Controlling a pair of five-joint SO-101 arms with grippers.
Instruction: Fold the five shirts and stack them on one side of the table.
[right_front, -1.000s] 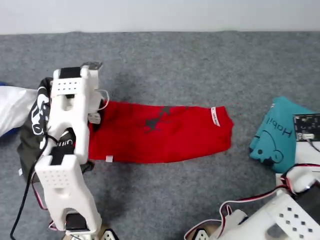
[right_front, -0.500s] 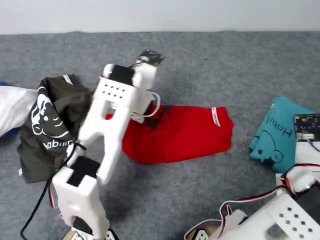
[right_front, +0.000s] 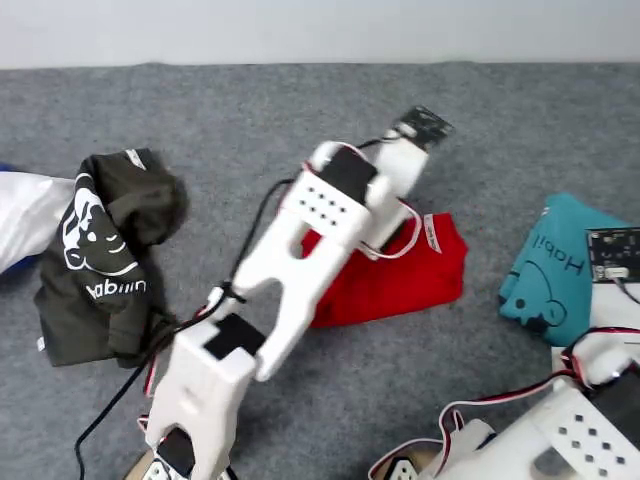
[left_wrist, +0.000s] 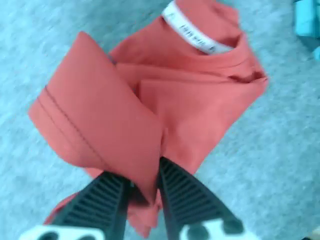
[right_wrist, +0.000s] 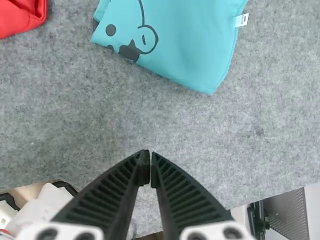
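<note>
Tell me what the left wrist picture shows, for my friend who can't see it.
The left gripper pinches a fold of the red shirt, holding it up over the rest of the shirt, which lies bunched on the grey table. A white label shows at the collar, and a bit of a teal shirt peeks in at one corner.

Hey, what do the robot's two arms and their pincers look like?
The left arm and right arm are boxy white plastic shells with grids of small holes and black joint motors. Thin red, white and black cables run along them. The left pincer and right pincer each have two black ribbed fingers tapering to points, on white mounts.
</note>
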